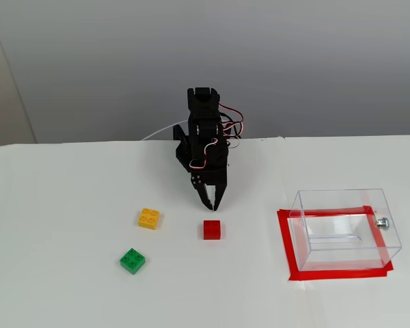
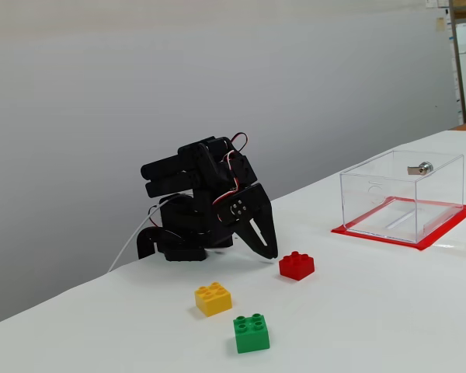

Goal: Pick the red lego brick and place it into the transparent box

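The red lego brick (image 1: 212, 229) (image 2: 297, 265) lies on the white table, studs up. My black gripper (image 1: 212, 205) (image 2: 272, 254) is folded low just behind it, tips pointing down at the table a short way from the brick, fingers apart and holding nothing. The transparent box (image 1: 344, 227) (image 2: 405, 194) stands to the right of the brick on a red tape frame, with a small metal knob (image 1: 382, 222) on its right wall, and it looks empty.
A yellow brick (image 1: 149, 218) (image 2: 213, 298) and a green brick (image 1: 132, 260) (image 2: 252, 332) lie left of the red one. The arm's base (image 1: 203, 130) sits at the table's back edge by a grey wall.
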